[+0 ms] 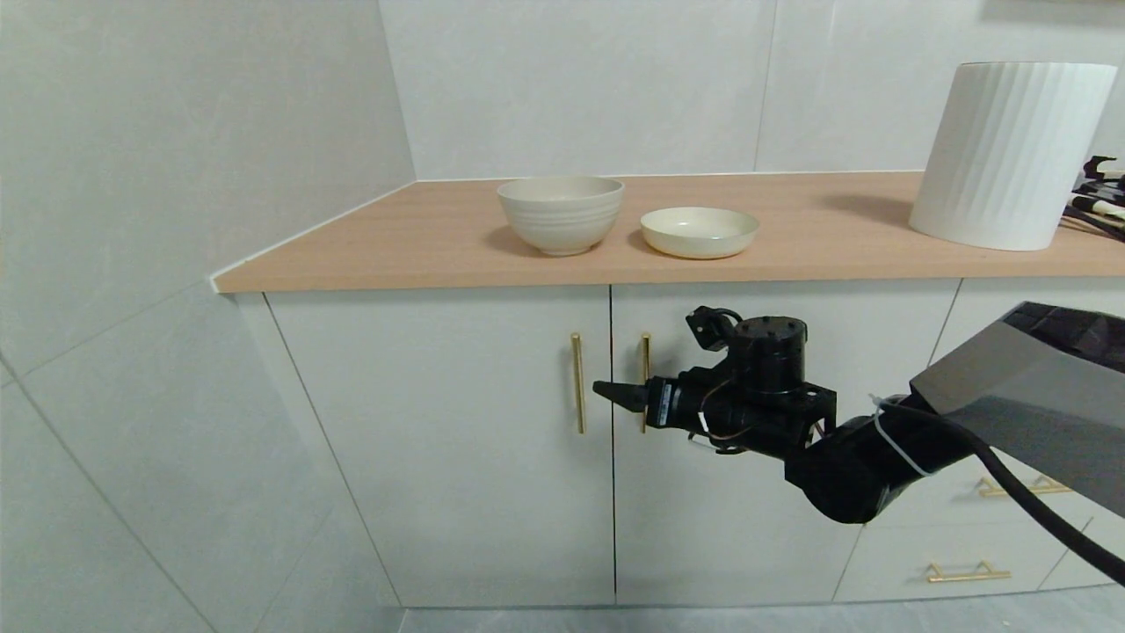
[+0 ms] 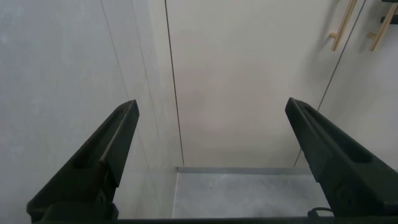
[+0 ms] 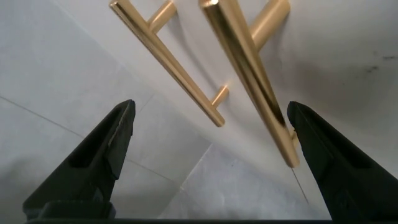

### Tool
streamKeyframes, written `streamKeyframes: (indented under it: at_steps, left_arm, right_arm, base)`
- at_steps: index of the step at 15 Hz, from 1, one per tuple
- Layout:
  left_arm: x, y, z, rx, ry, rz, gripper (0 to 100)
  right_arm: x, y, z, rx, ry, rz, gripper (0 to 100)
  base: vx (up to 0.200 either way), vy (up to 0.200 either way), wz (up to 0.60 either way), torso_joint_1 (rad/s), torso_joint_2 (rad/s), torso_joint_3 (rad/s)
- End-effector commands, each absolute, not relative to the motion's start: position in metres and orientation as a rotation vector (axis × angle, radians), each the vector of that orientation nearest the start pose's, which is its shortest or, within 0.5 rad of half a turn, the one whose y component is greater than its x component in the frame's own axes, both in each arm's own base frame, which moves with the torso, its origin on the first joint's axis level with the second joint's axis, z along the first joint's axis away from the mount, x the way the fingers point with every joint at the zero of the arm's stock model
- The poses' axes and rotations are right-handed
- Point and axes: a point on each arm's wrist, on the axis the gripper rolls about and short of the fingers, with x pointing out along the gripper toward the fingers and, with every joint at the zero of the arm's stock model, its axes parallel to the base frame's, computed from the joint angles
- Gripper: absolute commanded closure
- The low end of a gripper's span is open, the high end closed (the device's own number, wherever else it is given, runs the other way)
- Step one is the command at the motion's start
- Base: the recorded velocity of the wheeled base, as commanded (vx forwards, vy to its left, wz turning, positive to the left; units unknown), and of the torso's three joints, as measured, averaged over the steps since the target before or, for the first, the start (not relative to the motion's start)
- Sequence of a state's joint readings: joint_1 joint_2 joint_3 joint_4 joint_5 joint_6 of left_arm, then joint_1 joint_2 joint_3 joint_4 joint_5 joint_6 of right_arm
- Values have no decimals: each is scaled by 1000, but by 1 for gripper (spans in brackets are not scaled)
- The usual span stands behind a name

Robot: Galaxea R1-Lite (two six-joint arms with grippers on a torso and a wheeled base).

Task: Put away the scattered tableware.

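Observation:
A deep cream bowl [image 1: 561, 214] and a shallow cream dish [image 1: 699, 231] stand side by side on the wooden countertop [image 1: 422, 237]. Below them are two closed white cabinet doors with vertical brass handles [image 1: 577, 383] [image 1: 645, 369]. My right gripper [image 1: 615, 392] is level with those handles, right in front of them. In the right wrist view it [image 3: 210, 109] is open, with both brass handles [image 3: 249, 74] close ahead of its fingertips and nothing held. My left gripper [image 2: 211, 106] is open and empty, facing the left cabinet door [image 2: 249, 93] low near the floor.
A tall white ribbed container [image 1: 1011, 154] stands at the counter's right, with dark utensils [image 1: 1099, 198] behind it. Drawers with brass pulls [image 1: 967, 573] are at the lower right. A tiled wall [image 1: 176, 176] closes off the left side.

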State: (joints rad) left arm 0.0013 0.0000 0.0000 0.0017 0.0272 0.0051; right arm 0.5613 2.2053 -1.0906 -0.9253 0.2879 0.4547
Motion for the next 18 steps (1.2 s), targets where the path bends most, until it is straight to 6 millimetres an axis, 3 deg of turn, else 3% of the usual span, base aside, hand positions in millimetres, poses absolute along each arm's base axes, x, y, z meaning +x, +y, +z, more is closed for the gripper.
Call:
streamKeyframes:
  at_steps: [1,5,10,17,18]
  left_arm:
    - [-23,1,75,5,2,29,0]
    - [-23,1,75,5,2,29,0]
    - [-23,1,75,6,2,29,0]
    - [-23,1,75,5,2,29,0]
    - [-23,1,75,5,2,29,0]
  right_arm:
    - [356,232,96,399,383,787,0]
    - [350,230,99,401,391,791,0]
    - [326,231,110,397,421,884,0]
    - [314,224,114,398,420,911,0]
    - [300,216,124,400,429,984,0]
  base:
    - [0,0,0,0,0,0]
    - [0,0,0,0,0,0]
    - [0,0,0,0,0,0]
    - [0,0,0,0,0,0]
    - [0,0,0,0,0,0]
